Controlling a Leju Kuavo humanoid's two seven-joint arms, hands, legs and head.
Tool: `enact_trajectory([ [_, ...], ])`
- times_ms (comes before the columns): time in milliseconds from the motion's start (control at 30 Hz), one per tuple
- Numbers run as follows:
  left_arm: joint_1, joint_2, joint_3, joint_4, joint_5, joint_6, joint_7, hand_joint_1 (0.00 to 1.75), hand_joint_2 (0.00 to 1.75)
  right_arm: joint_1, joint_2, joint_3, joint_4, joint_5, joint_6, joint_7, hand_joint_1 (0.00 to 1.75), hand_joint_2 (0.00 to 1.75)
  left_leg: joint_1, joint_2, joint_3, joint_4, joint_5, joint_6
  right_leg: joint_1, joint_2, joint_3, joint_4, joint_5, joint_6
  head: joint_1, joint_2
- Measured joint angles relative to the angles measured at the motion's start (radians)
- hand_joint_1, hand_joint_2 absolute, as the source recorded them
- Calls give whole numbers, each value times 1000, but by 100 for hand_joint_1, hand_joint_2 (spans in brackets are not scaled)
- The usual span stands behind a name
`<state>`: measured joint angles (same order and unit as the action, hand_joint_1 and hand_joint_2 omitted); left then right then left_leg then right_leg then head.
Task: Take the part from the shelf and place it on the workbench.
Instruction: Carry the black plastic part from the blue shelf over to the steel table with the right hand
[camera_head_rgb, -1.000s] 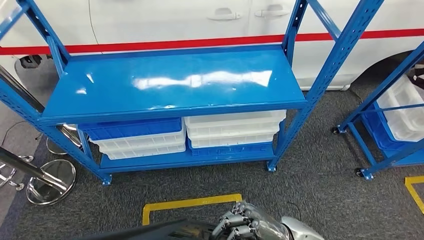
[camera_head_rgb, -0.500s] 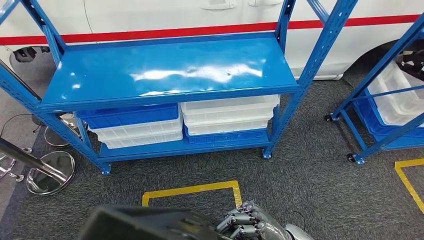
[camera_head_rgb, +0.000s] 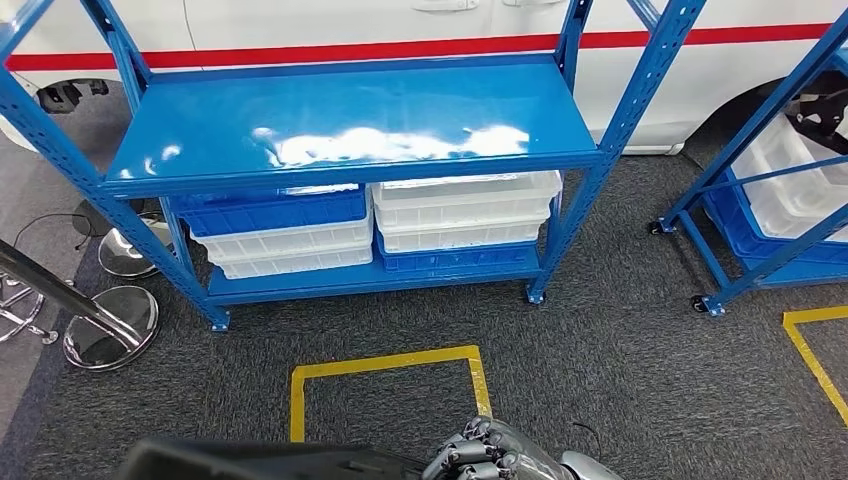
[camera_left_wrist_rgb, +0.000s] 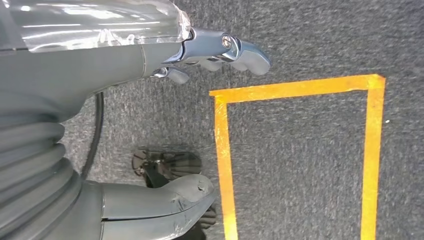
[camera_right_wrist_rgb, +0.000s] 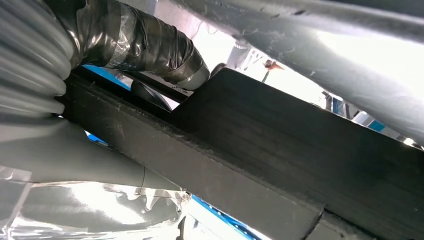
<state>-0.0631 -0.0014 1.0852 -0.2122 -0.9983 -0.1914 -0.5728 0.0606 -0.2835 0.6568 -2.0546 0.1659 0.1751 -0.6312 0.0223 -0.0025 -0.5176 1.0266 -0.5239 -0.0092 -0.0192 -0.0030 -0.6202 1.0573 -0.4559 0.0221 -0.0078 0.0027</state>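
Gripping a flat black part (camera_head_rgb: 270, 461) at the near edge of the head view, right hand (camera_head_rgb: 490, 458) with fingers curled over the part's right end. Close up in the right wrist view, same black part (camera_right_wrist_rgb: 280, 165) crossing the picture as a thick dark slab, grey thumb (camera_right_wrist_rgb: 75, 155) pressed along one side of it. Left hand (camera_left_wrist_rgb: 150, 100) in its own wrist view with fingers (camera_left_wrist_rgb: 240, 50) and thumb (camera_left_wrist_rgb: 165, 200) apart, nothing between them, grey carpet (camera_left_wrist_rgb: 310, 165) beyond. Part thus carried low in front of the body, near and left of centre, well apart from any shelf surface.

Just beyond the hands, a square outline of yellow tape (camera_head_rgb: 385, 385) on the carpet, a second tape corner (camera_head_rgb: 815, 350) to the far right. On the left, two round chrome stand bases (camera_head_rgb: 110, 325) with a slanting pole.

Farther on, a blue metal shelf rack (camera_head_rgb: 350, 125), its middle shelf glossy with glare. Under it, on the bottom shelf, stacked bins: a blue bin (camera_head_rgb: 275, 212) over white ones on the left, white bins (camera_head_rgb: 465, 210) over a blue one on the right. To the right, a second blue rack on castors (camera_head_rgb: 760, 200) holding a white bin (camera_head_rgb: 795, 195). Farthest, a white car body with a red stripe (camera_head_rgb: 400, 45) behind both racks.
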Motion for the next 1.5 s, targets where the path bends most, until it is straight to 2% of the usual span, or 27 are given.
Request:
enact_trajectory([
  [33, -2, 0, 0, 0, -2, 0, 0, 0, 175, 1, -1, 0, 0, 2, -4, -2, 175, 175, 1, 3, -9, -3, 9, 12, -1, 1, -10, 13, -18, 5, 1, 0],
  [100, -5, -1, -1, 1, -7, -1, 2, 0, 175, 3, -3, 1, -1, 6, -13, -7, 175, 175, 0, 10, -31, -8, 30, 32, -2, 1, -37, 84, -99, 10, 3, 0],
  [167, -6, -1, -2, 1, -9, -1, 5, 0, 175, 8, -5, 1, -2, 10, -25, -14, 175, 175, -7, 12, -54, -7, 48, 38, 1, 2, -57, 192, -177, 7, 3, 0],
  [200, -6, -1, -2, 1, -10, -1, 6, 0, 175, 11, -5, 1, -2, 12, -29, -16, 175, 175, -12, 13, -66, -6, 56, 40, 4, 2, -56, 233, -185, 2, 3, 0],
  [267, -7, -2, -2, 1, -11, 0, 8, 0, 175, 13, -6, 1, -2, 15, -33, -20, 175, 175, -22, 16, -89, -3, 74, 43, 15, 2, -13, 225, -137, -14, 3, 0],
  [300, -8, -2, -3, 1, -13, 0, 10, 0, 175, 13, -6, 1, -2, 17, -36, -21, 175, 175, -26, 16, -99, -2, 82, 44, 22, 2, 32, 173, -107, -27, 3, 0],
  [333, -9, -4, -4, 2, -15, 1, 12, 0, 175, 13, -7, 0, -3, 19, -39, -22, 175, 175, -30, 16, -107, -1, 89, 43, 29, 2, 84, 101, -97, -41, 3, 0],
  [400, -10, -7, -6, 2, -17, 2, 19, 0, 175, 15, -9, 0, -6, 24, -45, -24, 175, 175, -31, 15, -112, -3, 103, 38, 39, 1, 168, -28, -109, -57, 3, 0],
  [433, -11, -8, -7, 2, -17, 3, 22, 0, 175, 16, -10, 0, -7, 25, -46, -24, 175, 175, -30, 15, -112, -5, 110, 34, 42, 0, 185, -60, -119, -59, 3, 0],
  [500, -13, -8, -8, 2, -17, 8, 34, 0, 175, 18, -12, -1, -8, 27, -46, -23, 175, 175, -26, 14, -112, -9, 122, 24, 41, 0, 183, -76, -104, -62, 3, 0],
  [533, -14, -8, -8, 2, -18, 10, 40, 0, 175, 17, -12, -1, -8, 27, -46, -23, 175, 175, -26, 13, -118, -2, 111, 19, 38, 0, 177, -80, -94, -67, 3, 0],
  [600, -14, -9, -8, 3, -18, 16, 51, 0, 175, 18, -12, -1, -8, 28, -45, -23, 175, 175, -25, 9, -141, 59, 39, 9, 32, -2, 157, -86, -70, -76, 3, 0],
  [667, -16, -9, -8, 3, -18, 20, 59, 0, 175, 18, -12, -1, -8, 28, -43, -24, 175, 175, -22, 8, -172, 180, -46, 0, 32, -2, 132, -82, -54, -80, 3, 0],
  [700, -16, -8, -8, 3, -18, 21, 62, 0, 175, 19, -12, -1, -8, 28, -42, -24, 175, 175, -20, 8, -182, 234, -60, -3, 32, -2, 119, -77, -48, -79, 3, 0],
  [767, -17, -9, -8, 3, -19, 22, 66, 0, 175, 19, -12, -1, -8, 26, -39, -24, 175, 175, -19, 8, -164, 261, -25, -5, 32, -2, 95, -63, -40, -76, 3, 0],
  [833, -17, -8, -8, 3, -20, 22, 68, 0, 175, 20, -12, -1, -8, 22, -33, -23, 175, 175, -20, 8, -80, 147, 20, 3, 33, -2, 78, -48, -38, -74, 3, 0],
  [900, -17, -7, -8, 3, -20, 22, 69, 0, 175, 19, -12, -1, -8, 18, -26, -23, 175, 175, -24, 7, 2, 20, 20, 15, 35, -3, 68, -37, -35, -68, 3, 0],
  [933, -18, -6, -8, 3, -20, 22, 69, 0, 175, 20, -12, -1, -8, 16, -25, -23, 175, 175, -27, 7, 20, -12, 11, 19, 35, -3, 64, -34, -32, -63, 3, 0],
  [1000, -18, -7, -8, 3, -21, 22, 69, 0, 175, 20, -13, -1, -8, 16, -24, -23, 175, 175, -24, 8, 24, -34, 12, 24, 36, -3, 57, -32, -27, -50, 3, 0],
  [1067, -18, -8, -8, 3, -21, 22, 69, 0, 175, 21, -13, -1, -8, 11, -20, -23, 175, 175, -17, 11, 22, -50, 21, 35, 35, 0, 43, -6, -49, -36, 3, 0],
  [1167, -17, -9, -8, 3, -23, 20, 69, 0, 175, 26, -13, -1, -7, -6, 6, -17, 175, 175, -13, 20, 8, -50, 33, 46, 20, 3, -23, 152, -149, -13, 3, 0],
  [1233, -14, -9, -8, 3, -25, 18, 69, 0, 175, 30, -13, 0, -7, -19, 26, -14, 175, 175, -11, 30, -3, -42, 35, 45, 8, 2, -52, 230, -171, 0, 3, 0],
  [1267, -13, -9, -8, 3, -25, 18, 69, 0, 175, 30, -13, 0, -7, -25, 33, -13, 175, 175, -9, 36, -6, -37, 34, 43, 2, 1, -41, 217, -152, 6, 3, 0],
  [1333, -12, -10, -8, 3, -27, 16, 69, 0, 175, 30, -13, 0, -6, -33, 44, -13, 175, 175, -5, 47, -10, -23, 28, 33, -9, -16, 21, 105, -90, 17, 3, 0],
  [1367, -12, -9, -8, 3, -27, 15, 69, 0, 175, 29, -13, 0, -6, -35, 46, -12, 175, 175, -5, 52, -13, -14, 23, 26, -8, -32, 49, 49, -70, 17, 3, 0],
  [1433, -12, -8, -8, 3, -28, 14, 69, 0, 175, 27, -13, 0, -5, -38, 48, -13, 175, 175, -9, 63, -17, -2, 18, 13, -3, -48, 68, 0, -62, 4, 3, 0],
  [1500, -13, -8, -8, 4, -29, 13, 69, 0, 175, 25, -12, 0, -4, -39, 48, -13, 175, 175, -10, 76, -19, 0, 19, 4, 1, -37, 59, 1, -61, -17, 3, 0],
])
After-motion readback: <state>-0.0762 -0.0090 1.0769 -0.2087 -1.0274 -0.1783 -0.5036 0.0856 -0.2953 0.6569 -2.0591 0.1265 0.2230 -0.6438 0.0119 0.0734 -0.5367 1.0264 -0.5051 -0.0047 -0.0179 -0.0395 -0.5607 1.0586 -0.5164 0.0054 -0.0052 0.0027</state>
